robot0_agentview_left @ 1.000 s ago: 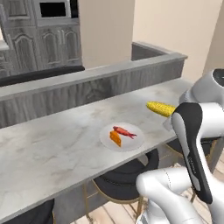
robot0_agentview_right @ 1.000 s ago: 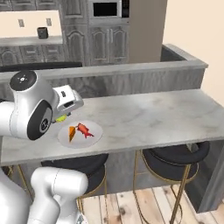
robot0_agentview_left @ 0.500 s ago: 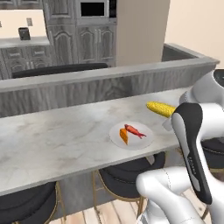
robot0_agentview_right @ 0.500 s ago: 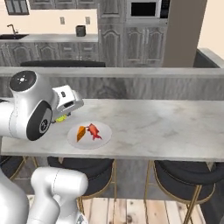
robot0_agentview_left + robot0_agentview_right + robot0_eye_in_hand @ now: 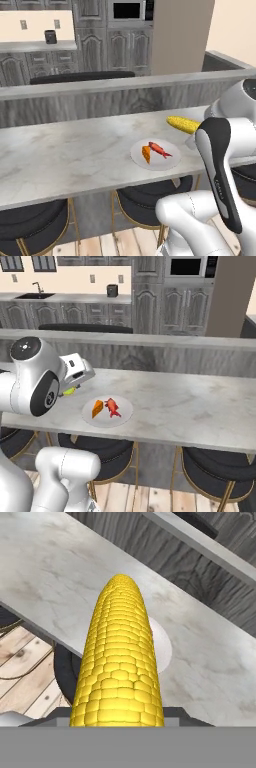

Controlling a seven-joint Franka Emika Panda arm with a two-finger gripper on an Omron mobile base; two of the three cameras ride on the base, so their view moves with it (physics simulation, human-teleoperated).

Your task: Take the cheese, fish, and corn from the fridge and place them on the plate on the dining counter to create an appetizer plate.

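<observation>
Corn in the claw, to the right of the plate and not yet over it.

The dining surface (image 5: 60, 155) carries the plate (image 5: 170, 160) near its front edge, with 2 items on it: the cheese (image 5: 146, 154) and the fish (image 5: 160, 149) side by side. The corn (image 5: 183, 124) is clamped in the claw (image 5: 120, 714), above the surface and just right of the plate, its long axis pointing left toward it. In the hand view the cob hides most of the plate; its green end cannot be made out.
</observation>
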